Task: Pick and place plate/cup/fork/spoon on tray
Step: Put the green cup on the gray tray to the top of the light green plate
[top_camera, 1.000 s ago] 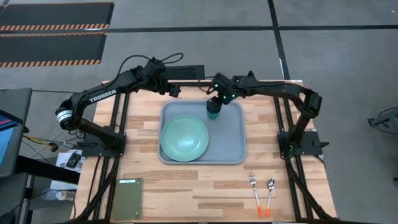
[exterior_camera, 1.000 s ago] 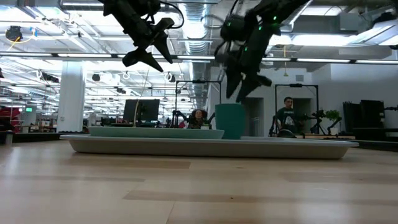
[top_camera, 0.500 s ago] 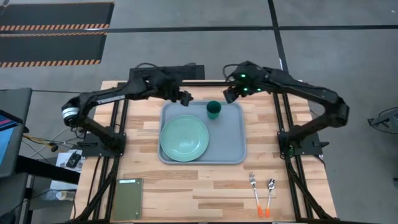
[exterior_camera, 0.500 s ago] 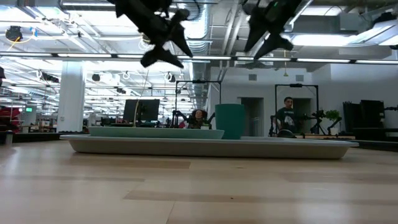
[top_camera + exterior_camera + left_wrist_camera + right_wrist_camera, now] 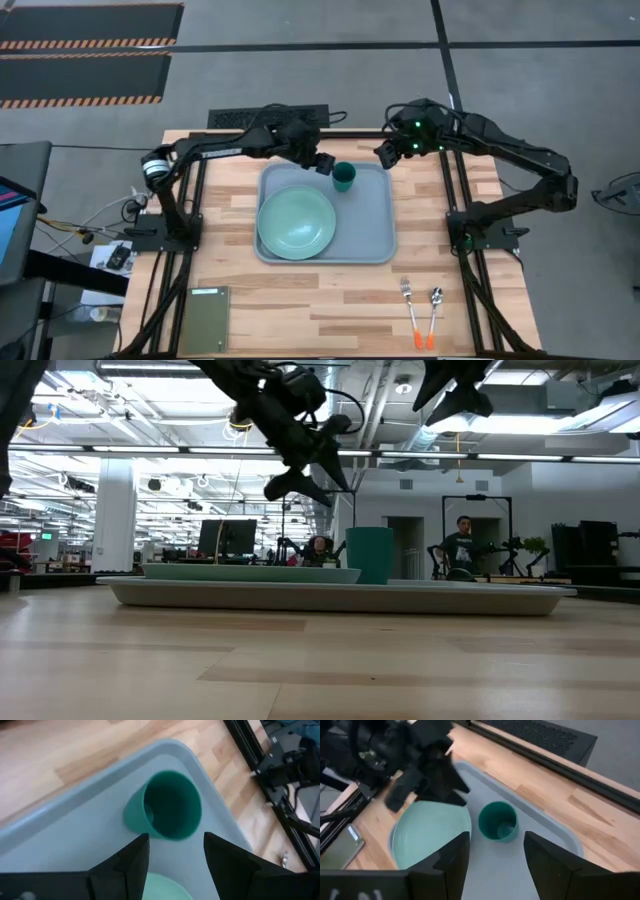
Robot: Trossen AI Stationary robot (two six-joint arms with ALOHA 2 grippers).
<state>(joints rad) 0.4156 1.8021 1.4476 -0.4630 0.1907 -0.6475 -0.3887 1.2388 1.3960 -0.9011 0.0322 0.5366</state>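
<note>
The teal cup (image 5: 344,178) stands upright on its base at the far side of the blue-grey tray (image 5: 370,235); it also shows in the left wrist view (image 5: 165,812) and the right wrist view (image 5: 498,822). The mint plate (image 5: 296,222) lies in the tray's left half. The fork (image 5: 409,305) and the spoon (image 5: 435,308) lie on the table near the front right. My left gripper (image 5: 322,163) is open and empty, in the air just left of the cup. My right gripper (image 5: 385,155) is open and empty, raised beyond the tray's far right corner.
A flat olive-green rectangle (image 5: 207,318) lies at the table's near left corner. The arms' black frames stand at the table's left (image 5: 170,225) and right (image 5: 485,225) sides. Bare wood lies between the tray and the near edge.
My right gripper has let go of the cup, risen and drawn back toward the table's far right. My left gripper has swung right along the far edge toward the cup and come lower. The cup stays standing on the tray.
</note>
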